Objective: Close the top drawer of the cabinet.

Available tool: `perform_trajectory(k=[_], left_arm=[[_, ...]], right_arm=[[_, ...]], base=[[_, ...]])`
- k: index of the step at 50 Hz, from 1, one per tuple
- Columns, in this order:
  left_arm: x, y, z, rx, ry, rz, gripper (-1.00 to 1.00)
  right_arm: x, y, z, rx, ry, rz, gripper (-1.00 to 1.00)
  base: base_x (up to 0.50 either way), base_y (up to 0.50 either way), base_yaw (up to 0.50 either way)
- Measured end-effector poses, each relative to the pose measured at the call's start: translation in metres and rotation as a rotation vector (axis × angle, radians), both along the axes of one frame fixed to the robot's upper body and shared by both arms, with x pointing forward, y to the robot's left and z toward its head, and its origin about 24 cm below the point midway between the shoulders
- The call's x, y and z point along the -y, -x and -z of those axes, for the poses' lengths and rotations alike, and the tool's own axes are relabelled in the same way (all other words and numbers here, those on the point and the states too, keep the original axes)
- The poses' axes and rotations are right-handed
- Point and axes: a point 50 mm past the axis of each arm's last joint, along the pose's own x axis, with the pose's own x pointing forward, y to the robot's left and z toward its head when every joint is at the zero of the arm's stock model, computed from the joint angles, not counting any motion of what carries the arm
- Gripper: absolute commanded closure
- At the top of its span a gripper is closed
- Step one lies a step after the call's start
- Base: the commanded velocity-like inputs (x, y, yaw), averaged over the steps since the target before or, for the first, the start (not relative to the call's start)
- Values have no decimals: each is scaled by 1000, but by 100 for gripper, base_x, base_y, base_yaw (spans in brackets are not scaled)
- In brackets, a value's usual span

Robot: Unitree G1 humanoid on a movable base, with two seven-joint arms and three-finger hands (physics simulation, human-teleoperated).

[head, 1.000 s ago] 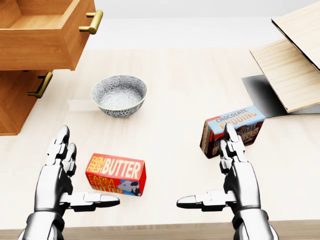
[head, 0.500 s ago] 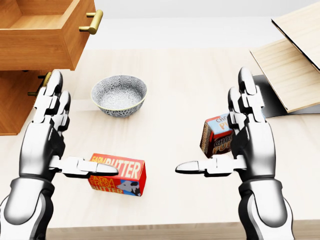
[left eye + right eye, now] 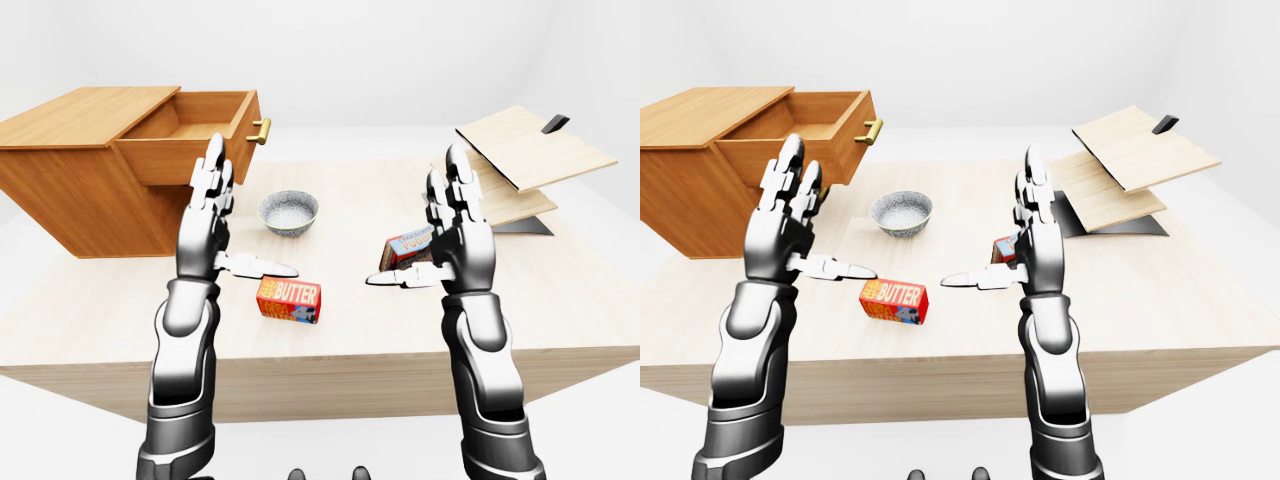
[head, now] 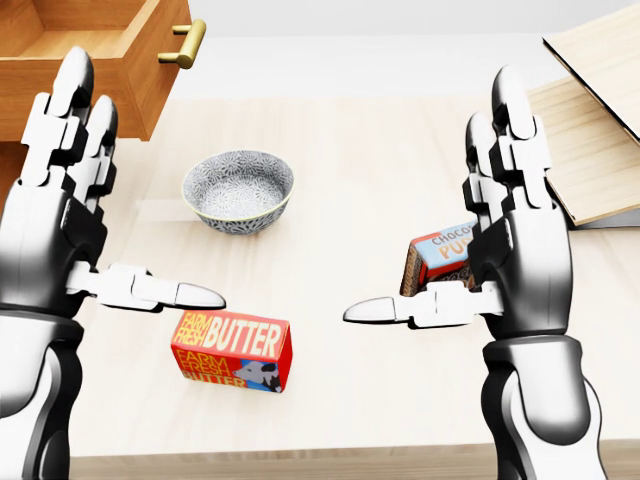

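At the far left of the left-eye view the wooden cabinet (image 3: 70,190) stands on the pale bench (image 3: 350,330), and its top drawer (image 3: 195,140) is pulled well out, its open box showing a bare wooden inside. A brass handle (image 3: 260,130) sticks out from the drawer's face, which points toward the middle of the bench.

The left hand (image 4: 60,215) is raised above the bench just right of the cabinet, palm turned inward, its fingers (image 4: 75,100) released and stretched upward while the thumb juts sideways to the right. It holds nothing and, in the left-eye view, overlaps the lower edge of the drawer without clearly touching it.

Right of that hand sits a patterned grey bowl (image 4: 238,190), upright, near the middle of the bench. Below it in the head view lies a red butter box (image 4: 232,350), on its side.

Next comes a chocolate pudding box (image 4: 440,255), partly hidden behind the right hand (image 4: 515,255). This hand is also raised with fingers spread straight and released, its thumb pointing left, grasping nothing.

At the far right, light wooden boards (image 3: 520,150) lie stacked and tilted over a dark sheet (image 3: 1110,222).
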Motion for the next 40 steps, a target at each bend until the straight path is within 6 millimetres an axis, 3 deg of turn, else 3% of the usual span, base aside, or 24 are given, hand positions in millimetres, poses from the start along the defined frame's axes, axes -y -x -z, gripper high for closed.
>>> perform_trajectory(k=[10, 30, 40], left_arm=[[2, 2, -5, 24, -4, 8, -100], [5, 8, -6, 36, -9, 15, -100], [7, 9, -7, 43, -17, 17, -100]], right_arm=[[-2, 1, -3, 15, 7, -9, -100], [-2, 5, -2, 16, 34, -15, -100], [-1, 5, -2, 15, 44, -4, -100]], base=[[9, -6, 0], [39, -5, 0], [0, 0, 0]])
